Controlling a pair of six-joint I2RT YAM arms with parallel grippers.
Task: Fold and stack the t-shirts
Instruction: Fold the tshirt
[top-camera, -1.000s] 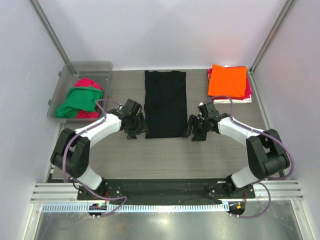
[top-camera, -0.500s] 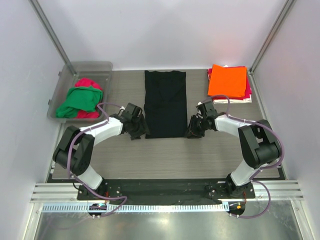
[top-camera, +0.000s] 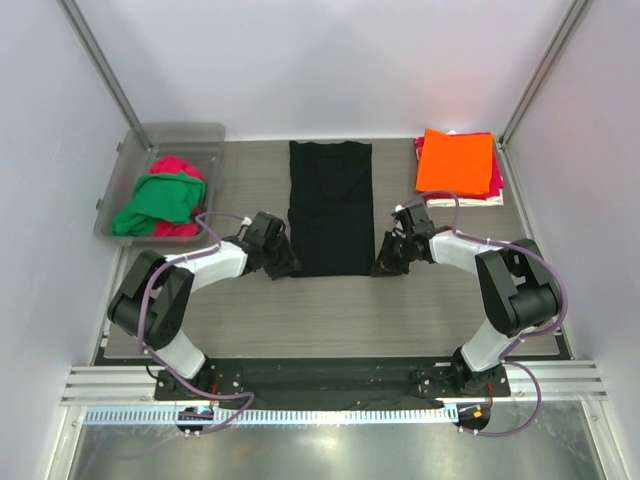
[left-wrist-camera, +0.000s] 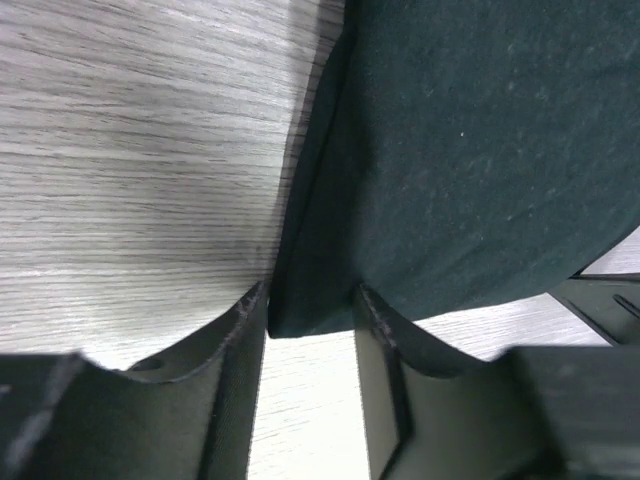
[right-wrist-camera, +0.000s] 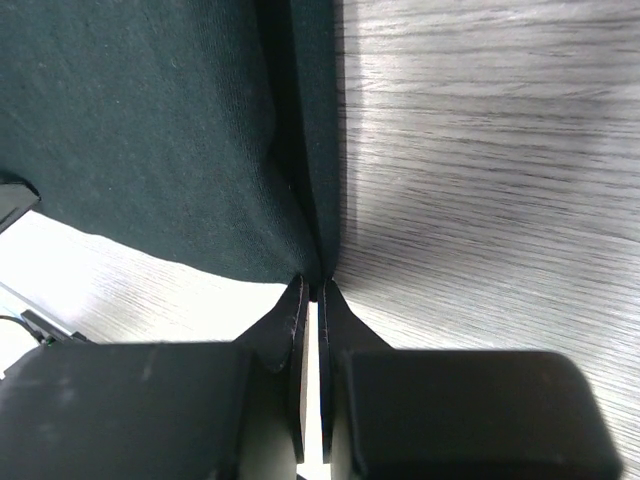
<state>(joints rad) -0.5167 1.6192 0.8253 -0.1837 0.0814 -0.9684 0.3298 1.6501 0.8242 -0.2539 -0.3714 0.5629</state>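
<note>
- At mid-desk (top-camera: 330, 310), you have the black t-shirt (top-camera: 331, 205) lying flat, a smooth strip with its long axis running away from the arms.
- Its two near corners meet your tools, each arm equally near.
- Your left tool (left-wrist-camera: 310, 320) stands part-open astride its corner.
- Your right tool (right-wrist-camera: 311, 290) is pinched almost closed on its corner's folded edge.

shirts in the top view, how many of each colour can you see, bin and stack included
black shirt: 1
green shirt: 1
orange shirt: 1
pink shirts: 2, the bin's pink shirt and the stack's pink shirt, only an edge showing
white shirt: 1, only an edge showing
total: 6
</note>
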